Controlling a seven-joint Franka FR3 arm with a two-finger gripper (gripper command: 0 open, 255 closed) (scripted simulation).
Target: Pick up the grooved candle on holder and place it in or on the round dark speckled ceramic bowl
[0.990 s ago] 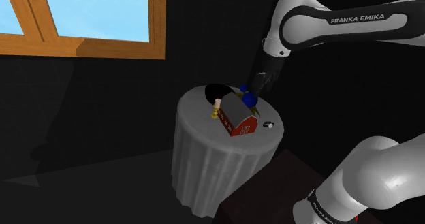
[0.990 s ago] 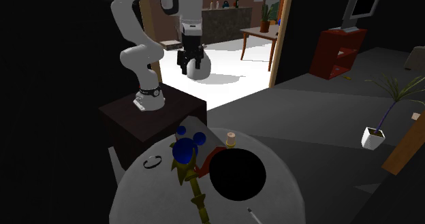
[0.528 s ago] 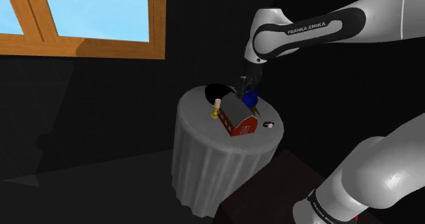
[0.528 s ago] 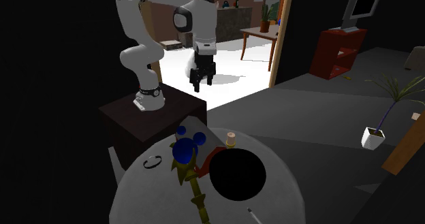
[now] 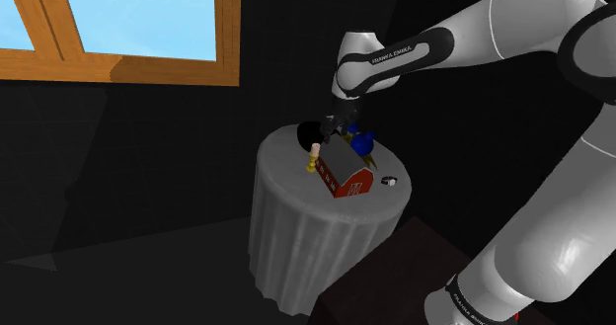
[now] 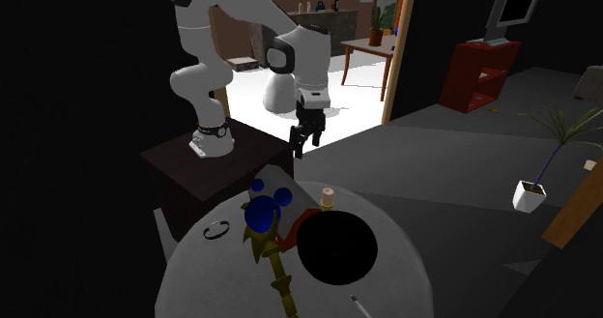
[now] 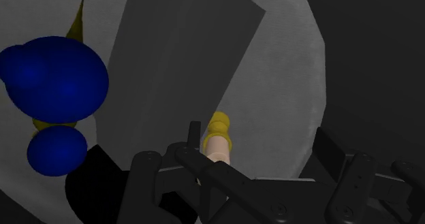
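Candle (image 5: 314, 157) standing upright on round table (image 5: 296, 234), just beside black bowl (image 5: 309, 133). Gripper (image 5: 334, 132) hanging above, fingers wide apart, holding nothing. You are aiming a bit off: candle sitting lower, toward shoulder view's left, close to one finger (image 7: 194, 135).

The toy barn (image 5: 343, 172) stands just beside the candle (image 5: 314, 159) on the shoulder view's right; bare table (image 5: 281, 175) lies left

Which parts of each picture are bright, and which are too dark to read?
Shoulder view: dim overall, brightest at the window. Second exterior view: bright floor in the background, the bowl flat black, no detail. Wrist view: the candle stands out against the grey table.
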